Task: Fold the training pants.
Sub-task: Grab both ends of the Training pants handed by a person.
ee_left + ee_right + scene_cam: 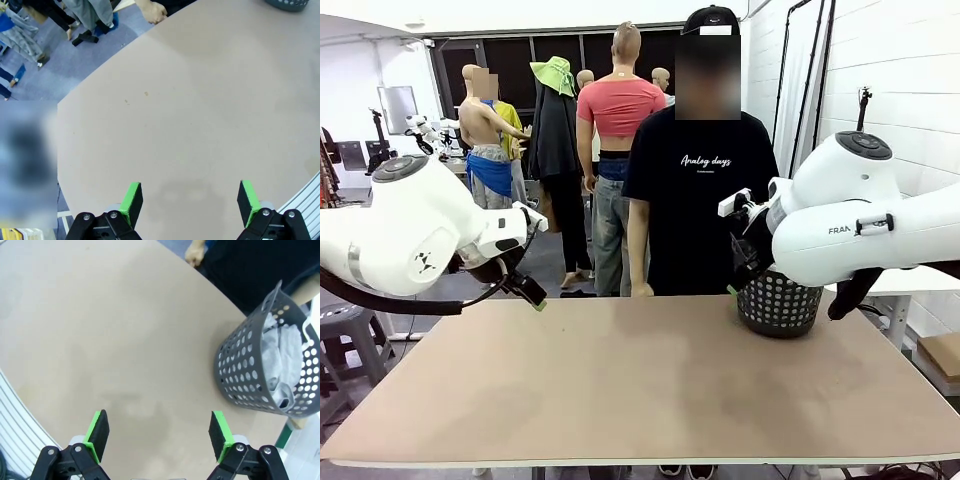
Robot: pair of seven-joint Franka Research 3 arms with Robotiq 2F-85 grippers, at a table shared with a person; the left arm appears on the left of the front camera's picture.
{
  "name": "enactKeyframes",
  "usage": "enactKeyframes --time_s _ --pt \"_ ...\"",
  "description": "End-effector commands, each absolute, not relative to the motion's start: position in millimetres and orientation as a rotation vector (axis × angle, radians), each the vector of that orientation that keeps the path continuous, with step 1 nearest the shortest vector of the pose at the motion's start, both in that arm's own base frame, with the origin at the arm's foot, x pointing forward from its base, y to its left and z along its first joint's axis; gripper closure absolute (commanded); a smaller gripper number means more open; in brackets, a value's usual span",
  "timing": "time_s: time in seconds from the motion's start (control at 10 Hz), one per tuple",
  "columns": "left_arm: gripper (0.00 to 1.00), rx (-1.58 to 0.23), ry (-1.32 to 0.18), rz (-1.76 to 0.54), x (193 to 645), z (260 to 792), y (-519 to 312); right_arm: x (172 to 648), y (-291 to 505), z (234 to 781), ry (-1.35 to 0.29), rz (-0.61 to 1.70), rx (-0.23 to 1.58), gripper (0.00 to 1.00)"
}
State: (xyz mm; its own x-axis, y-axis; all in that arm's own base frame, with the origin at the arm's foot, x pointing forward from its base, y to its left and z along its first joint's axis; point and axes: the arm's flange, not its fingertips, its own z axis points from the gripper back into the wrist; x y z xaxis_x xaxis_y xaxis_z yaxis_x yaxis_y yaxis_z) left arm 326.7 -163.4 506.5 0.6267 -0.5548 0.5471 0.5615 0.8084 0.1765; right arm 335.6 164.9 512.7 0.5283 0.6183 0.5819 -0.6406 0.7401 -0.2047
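The training pants [282, 357] lie bunched as pale grey cloth inside a dark perforated basket [250, 365] at the table's far right [780, 303]. My right gripper [160, 432] hangs open above the bare tabletop, with the basket off to one side of its fingers; from the front it [736, 275] sits just left of the basket. My left gripper [190, 200] is open too, over bare table, and hovers at the far left edge [528, 290]. Neither holds anything.
A person in a black T-shirt [698, 190] stands at the far side with arms down; one hand [152, 11] hangs by the table edge. The brown tabletop [640, 390] is flat. A white side table [910, 285] stands to the right.
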Motion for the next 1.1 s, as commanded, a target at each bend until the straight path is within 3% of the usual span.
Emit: enactKeyframes --time_s 0.0,0.7,0.8,1.0 --pt "0.00 -0.024 -0.619 -0.620 310 511 -165 311 152 503 -0.687 0.783 0.050 0.00" --pt "0.00 -0.017 -0.660 -0.576 300 520 -163 303 154 512 -0.709 0.773 0.013 0.00" --pt "0.00 0.006 -0.663 -0.660 305 530 -168 305 151 509 -0.704 0.757 0.014 0.00" --pt "0.00 0.006 -0.663 -0.660 305 530 -168 320 164 534 -0.720 0.779 0.030 0.00"
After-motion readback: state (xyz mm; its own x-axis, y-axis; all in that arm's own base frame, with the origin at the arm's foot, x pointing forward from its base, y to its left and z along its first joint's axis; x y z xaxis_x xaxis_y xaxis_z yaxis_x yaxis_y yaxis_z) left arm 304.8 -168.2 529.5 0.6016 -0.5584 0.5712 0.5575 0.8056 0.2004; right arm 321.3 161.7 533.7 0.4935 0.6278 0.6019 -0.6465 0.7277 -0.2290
